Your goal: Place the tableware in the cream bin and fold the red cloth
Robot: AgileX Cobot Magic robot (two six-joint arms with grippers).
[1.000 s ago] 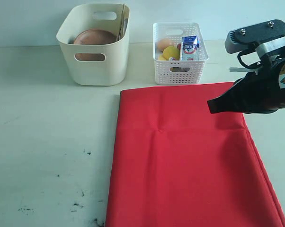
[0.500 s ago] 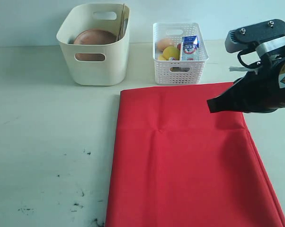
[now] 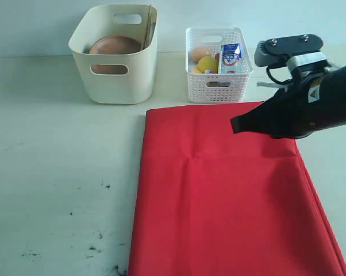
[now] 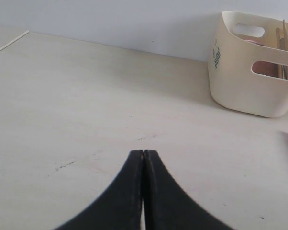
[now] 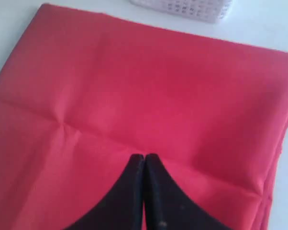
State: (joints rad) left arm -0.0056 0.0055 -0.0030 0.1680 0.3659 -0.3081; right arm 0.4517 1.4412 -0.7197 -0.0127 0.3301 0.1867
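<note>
Cloth first: your red cloth [image 3: 230,201] lies flat on the counter [image 3: 58,161], right of centre, with a crease across its far part. Your right fingers [image 5: 129,196] are pressed together, holding nothing, over the cloth's far right part. Your left fingers [image 4: 127,191] are also pressed together over bare counter, apart from the cream bin [image 3: 112,86]. That bin stands far left with the brown plate [image 3: 114,45] inside; the white basket [image 3: 219,86] sits just right of it

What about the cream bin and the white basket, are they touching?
Apart. The exterior view shows bare table between bin and basket.
</note>
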